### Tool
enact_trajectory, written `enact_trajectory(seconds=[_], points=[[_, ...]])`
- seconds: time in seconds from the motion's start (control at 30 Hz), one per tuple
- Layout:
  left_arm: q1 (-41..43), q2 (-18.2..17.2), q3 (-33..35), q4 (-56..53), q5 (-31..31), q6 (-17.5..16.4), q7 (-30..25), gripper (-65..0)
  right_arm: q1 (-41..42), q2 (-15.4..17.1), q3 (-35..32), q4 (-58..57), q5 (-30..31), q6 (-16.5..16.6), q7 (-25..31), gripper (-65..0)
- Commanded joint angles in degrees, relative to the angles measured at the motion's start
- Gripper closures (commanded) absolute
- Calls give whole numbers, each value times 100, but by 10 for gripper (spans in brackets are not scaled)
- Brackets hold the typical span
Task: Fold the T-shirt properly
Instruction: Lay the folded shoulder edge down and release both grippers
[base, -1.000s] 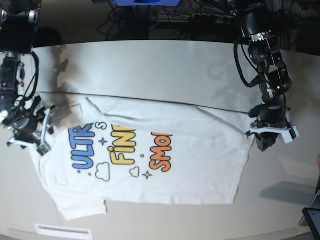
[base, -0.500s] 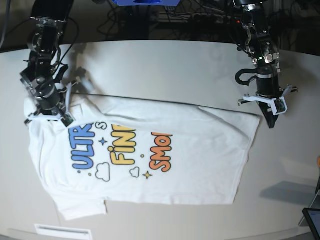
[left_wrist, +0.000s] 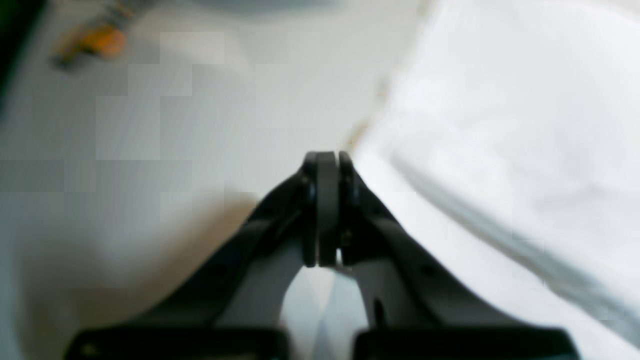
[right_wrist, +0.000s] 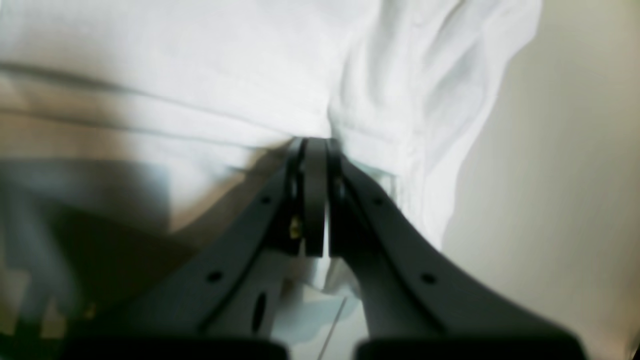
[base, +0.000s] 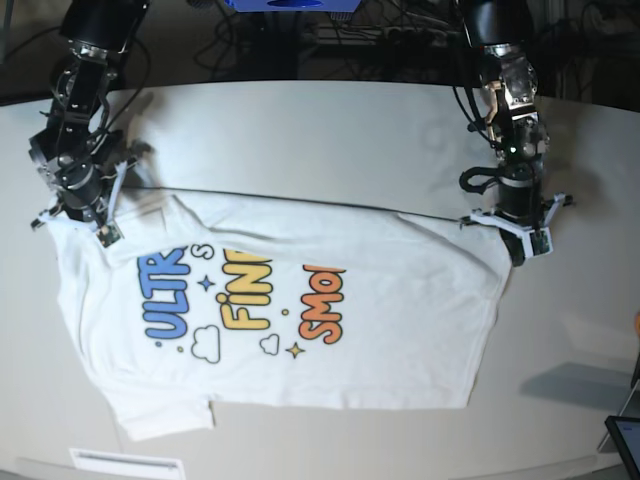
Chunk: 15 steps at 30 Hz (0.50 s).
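In the right wrist view the right gripper (right_wrist: 315, 197) fills the lower centre of the frame, its jaws pressed together. White cloth of the shirt (right_wrist: 210, 65) bunches right at the tips and a fold hangs down past the right jaw, so a pinch on the fabric is judged likely, though the cloth between the pads cannot be made out.

In the left wrist view the left gripper (left_wrist: 327, 210) is likewise seen with its jaws pressed together at lower centre. The shirt edge (left_wrist: 500, 125) lies just to the right of the tips; whether fabric is caught there cannot be told, as the picture is blurred.

In the base view the shirt (base: 300, 300) is spread print-up across the middle of the table (base: 330, 130), with a sleeve at lower left. The right gripper (base: 85, 205) sits at the shirt's upper-left corner and the left gripper (base: 520, 235) at its upper-right corner. A straight dark line of fold or shadow runs along the top edge between them.

The step in hand is judged to be the taking hold of the far edge at both corners, after a first fold. The far side has already been folded over part of the print.

The next move would call for both corners to be raised together and kept taut, then carried toward the lower edge of the frame so the cloth is laid down evenly without the print side wrinkling. An uneven lift could let one corner slip.
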Motion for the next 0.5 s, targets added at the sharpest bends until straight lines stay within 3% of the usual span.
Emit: enact_trajectory(seconds=[0.0,0.1,0.2,0.27,0.47], points=[[-125,-118,22,121,31,53,23,0,55,43,9,21,-1,1,14,-3],[-240,-136,92,130,31,1,462,-29,55,34,9,21,-1,1,14,-3],[-328,-92,31,130,23,-492,1060,-155,55,34,9,21,-1,1,14,-3],[-319,-4,22,130,23,-580,1218,-220,55,34,9,21,-1,1,14,-3],[-345,14,31,86,23,-580,1210,-217,55,34,9,21,-1,1,14,-3]])
